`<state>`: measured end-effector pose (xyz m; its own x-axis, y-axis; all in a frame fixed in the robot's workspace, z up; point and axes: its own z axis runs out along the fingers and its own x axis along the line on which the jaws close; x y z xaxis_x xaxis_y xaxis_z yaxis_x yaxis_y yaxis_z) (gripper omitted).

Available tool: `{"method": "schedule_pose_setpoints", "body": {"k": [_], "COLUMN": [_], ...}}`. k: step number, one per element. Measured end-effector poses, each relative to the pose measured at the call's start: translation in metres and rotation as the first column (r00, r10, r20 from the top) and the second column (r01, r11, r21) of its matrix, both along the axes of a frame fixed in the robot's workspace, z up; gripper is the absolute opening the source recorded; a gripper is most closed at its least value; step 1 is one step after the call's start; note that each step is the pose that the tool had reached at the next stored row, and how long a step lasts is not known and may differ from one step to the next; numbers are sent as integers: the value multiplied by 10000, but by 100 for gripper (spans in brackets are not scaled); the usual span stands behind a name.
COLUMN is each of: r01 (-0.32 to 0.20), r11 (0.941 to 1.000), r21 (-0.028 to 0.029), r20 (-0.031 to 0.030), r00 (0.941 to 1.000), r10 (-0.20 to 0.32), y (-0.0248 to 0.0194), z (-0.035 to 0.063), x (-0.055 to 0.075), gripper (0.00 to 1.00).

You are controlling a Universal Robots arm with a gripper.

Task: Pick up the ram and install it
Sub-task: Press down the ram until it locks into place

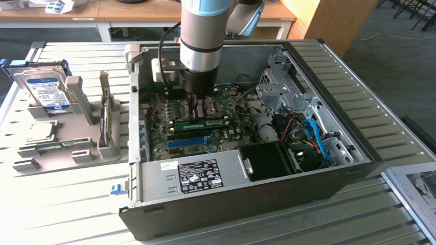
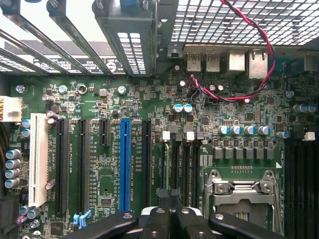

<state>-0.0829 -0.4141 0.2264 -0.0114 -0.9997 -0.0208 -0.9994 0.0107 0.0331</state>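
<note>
One arm reaches down into the open case [image 1: 354,153]; your gripper [image 1: 195,118] is closed together just above the motherboard [image 2: 109,179]. The ram [image 1: 203,124] lies along its slot, at the fingertips.

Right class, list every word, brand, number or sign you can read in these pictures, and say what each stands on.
None can be read.
Power supply label: white print, too small.
Hard drive label: blurred.
Motherboard: white markings beside the slots, too small.
Paper at the exterior view's right: illegible.
</note>
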Motion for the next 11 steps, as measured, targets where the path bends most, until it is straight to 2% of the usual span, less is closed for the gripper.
{"method": "schedule_pose_setpoints", "body": {"k": [11], "r01": [-1], "r11": [10000], "r21": [-2], "r20": [0], "r00": [10000], "r10": [1], "y": [-3], "z": [-8], "x": [-3], "gripper": [10]}}
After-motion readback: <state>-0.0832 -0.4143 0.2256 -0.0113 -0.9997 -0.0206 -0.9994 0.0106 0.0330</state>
